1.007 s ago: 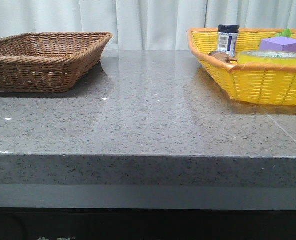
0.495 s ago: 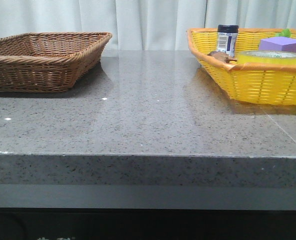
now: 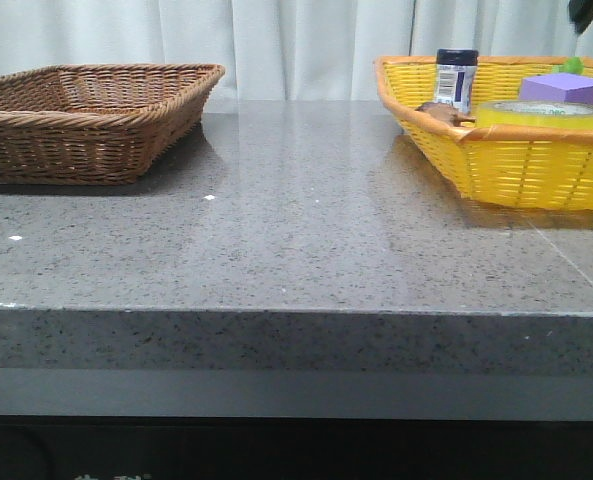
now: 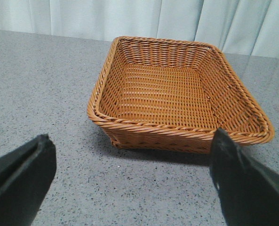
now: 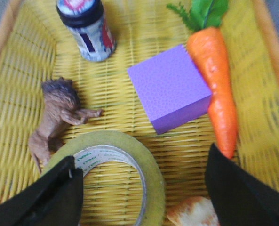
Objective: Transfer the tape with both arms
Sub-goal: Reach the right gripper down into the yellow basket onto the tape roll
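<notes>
The tape (image 5: 151, 174), a yellow roll with a white core and green lettering, lies flat in the yellow basket (image 5: 26, 61); in the front view it (image 3: 544, 114) shows above the basket's front rim. My right gripper (image 5: 144, 188) is open above it, one finger (image 5: 54, 197) over the roll's near edge, the other (image 5: 238, 193) beside the carrot. A dark bit of the right arm (image 3: 588, 12) shows at the front view's top right corner. My left gripper (image 4: 132, 165) is open and empty over the table, in front of the brown basket (image 4: 177, 132).
In the yellow basket (image 3: 516, 160): a dark-capped jar (image 5: 86, 28), a purple block (image 5: 170, 87), an orange carrot (image 5: 217, 89), a brown toy lion (image 5: 59, 113) and a pale bread-like piece (image 5: 193, 212). The brown basket (image 3: 86, 120) stands at the table's far left.
A dark part of the right arm has come into the front view's top right corner. The baskets and their contents have not moved.
</notes>
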